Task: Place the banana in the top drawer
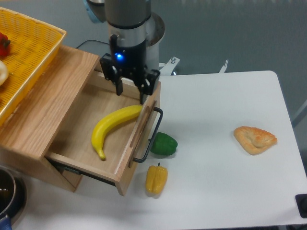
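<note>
table (230, 191) surface first: we see a white top filling the right and lower part of the view, with a light wooden cabinet (33, 120) standing at its left side. on the cabinet's top sits a yellow wicker basket (29, 52), partly cut off by the left edge. our arm (127, 24) comes down from the top of the view, just behind the cabinet's right end. the top drawer (76, 143) is pulled out toward the lower right, its black bar handle (152, 136) facing the table. the banana (111, 127) lies flat on the drawer floor, one end almost at the front panel, the other curving down toward the drawer's middle. above the drawer's back right corner we see the gripper (130, 91), its two dark fingers spread apart with nothing between them, clear of the banana. on the table well to the right lies a pastry (255, 139). just beside the handle sits a green bell pepper (164, 144), and near it, below, a yellow bell pepper (156, 178).
</note>
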